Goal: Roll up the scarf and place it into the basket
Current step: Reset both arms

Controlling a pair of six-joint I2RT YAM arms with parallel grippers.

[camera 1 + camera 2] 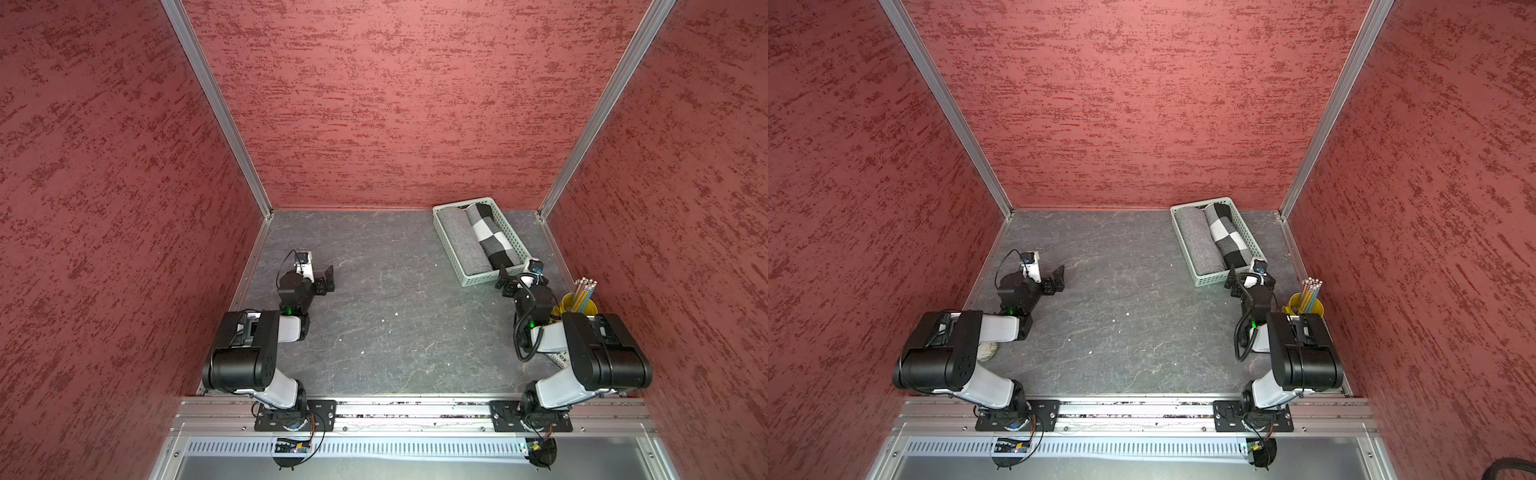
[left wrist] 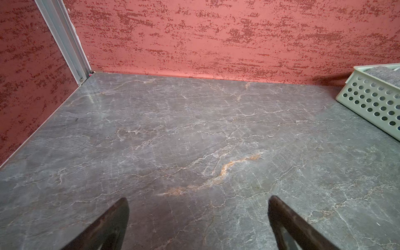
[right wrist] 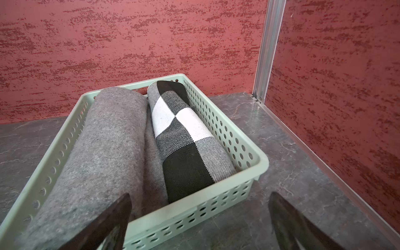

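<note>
Right wrist view: soft rolled black-and-white checked cloth scarf (image 3: pixel 184 138) lies in pale green holey plastic basket (image 3: pixel 260 161), by a grey felt roll (image 3: pixel 108 140). Looks light, floppy; grab mid-roll so it won't unroll. Empty & wide open: right gripper (image 3: pixel 199 194), left gripper (image 2: pixel 198 198).

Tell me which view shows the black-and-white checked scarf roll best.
The right wrist view: the checked scarf roll is close and sharp, lying in the basket beside the grey roll. Both top views show it small and distant. The left wrist view catches only the basket's corner, not this roll.
</note>
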